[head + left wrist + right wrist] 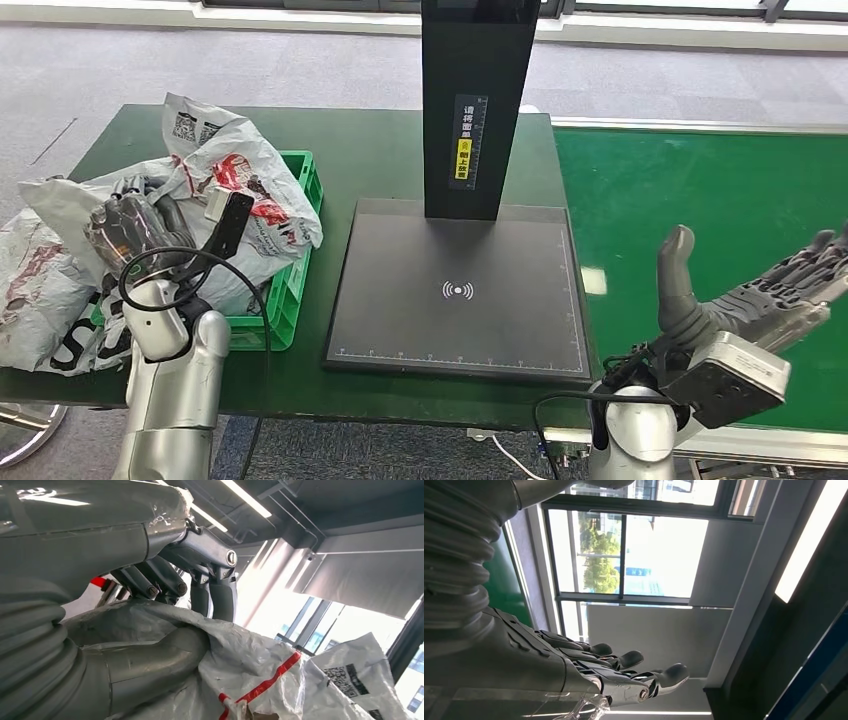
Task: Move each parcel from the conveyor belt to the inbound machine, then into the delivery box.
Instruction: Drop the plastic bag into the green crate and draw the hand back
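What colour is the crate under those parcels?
Green, seen best in the head view: the crate sits on the table's left side.

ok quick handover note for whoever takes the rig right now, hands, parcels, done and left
Left hand grips a crumpled white plastic parcel over the green plastic crate.
Right hand is open, palm up, above the green conveyor belt; no parcel visible on it.
Black scanner platform holds nothing.
Done: parcels sit in and beside the crate.
Left: release this one, then watch the belt.
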